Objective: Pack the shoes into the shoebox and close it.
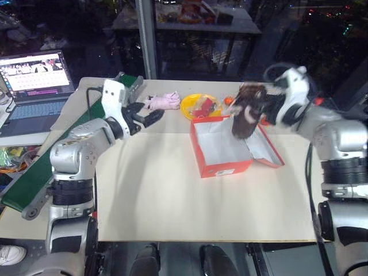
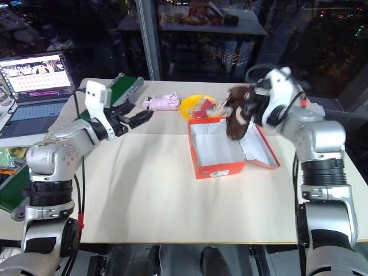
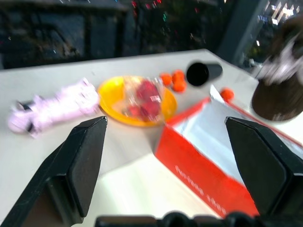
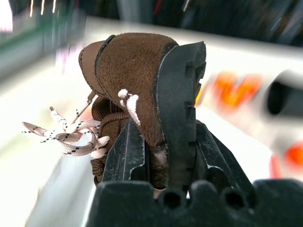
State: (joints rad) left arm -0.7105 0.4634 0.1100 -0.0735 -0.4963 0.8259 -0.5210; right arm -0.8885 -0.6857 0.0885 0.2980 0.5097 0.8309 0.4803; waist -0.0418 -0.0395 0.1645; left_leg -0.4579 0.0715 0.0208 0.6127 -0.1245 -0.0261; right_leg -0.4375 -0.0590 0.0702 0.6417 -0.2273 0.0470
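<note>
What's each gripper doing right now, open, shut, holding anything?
Left gripper: open, holding nothing.
Right gripper: shut on a brown shoe, held above the open shoebox.

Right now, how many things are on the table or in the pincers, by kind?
Brown shoe, clamped in the right pincer: 1
Red-orange shoebox, open: 1
Yellow plate: 1
Pink soft bundle: 1
Black cup, on its side: 1
Small orange balls: 4
Clear bag with red things, on the plate: 1
Total: 10
The left pincer is open, holding nothing.
</note>
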